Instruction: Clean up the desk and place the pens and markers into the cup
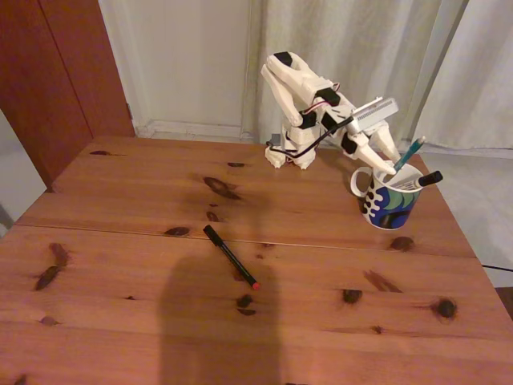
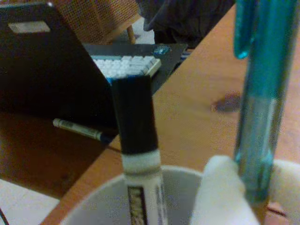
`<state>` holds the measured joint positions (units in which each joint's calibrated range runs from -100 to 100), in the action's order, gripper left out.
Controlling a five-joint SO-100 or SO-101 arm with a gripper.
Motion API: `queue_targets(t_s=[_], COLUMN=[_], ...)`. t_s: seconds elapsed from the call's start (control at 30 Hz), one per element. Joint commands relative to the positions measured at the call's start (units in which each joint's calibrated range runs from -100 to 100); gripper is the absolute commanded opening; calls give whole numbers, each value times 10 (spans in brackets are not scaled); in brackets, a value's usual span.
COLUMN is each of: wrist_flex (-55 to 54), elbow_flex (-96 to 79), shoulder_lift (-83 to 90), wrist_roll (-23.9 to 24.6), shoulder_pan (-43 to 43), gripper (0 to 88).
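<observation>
At right of the fixed view, the gripper (image 1: pixel 390 166) pinches the teal pen (image 1: pixel 409 152) over the cup (image 1: pixel 389 202).
White marker (image 1: pixel 422 180) leans inside; black pen (image 1: pixel 231 256) lies mid-desk (image 1: pixel 120 265).

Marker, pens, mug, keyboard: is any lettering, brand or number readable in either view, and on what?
None can be read.
Marker: dark print on the white barrel, too blurred.
Keyboard: key legends too small.
Cup: pattern, no lettering seen.
Teal pen and black pen: no print visible.
</observation>
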<state>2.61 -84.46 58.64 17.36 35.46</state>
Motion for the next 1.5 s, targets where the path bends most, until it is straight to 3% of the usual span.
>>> queue_targets(t_s=[0.0,0.1,0.3,0.6,0.8,0.97,1.17,1.47], wrist_flex=[-35,-35,-32,-35,-20,118,297,350], elbow_flex=[-12,-14,-10,28,137,248,368,456], shoulder_lift=[16,16,15,17,1,-96,-256,-437], wrist_roll=[-2,-19,-30,-29,-27,-33,-114,-241], shoulder_pan=[0,-2,-5,-20,-87,-187,-263,-357], gripper=[12,17,113,112,112,112,112,110])
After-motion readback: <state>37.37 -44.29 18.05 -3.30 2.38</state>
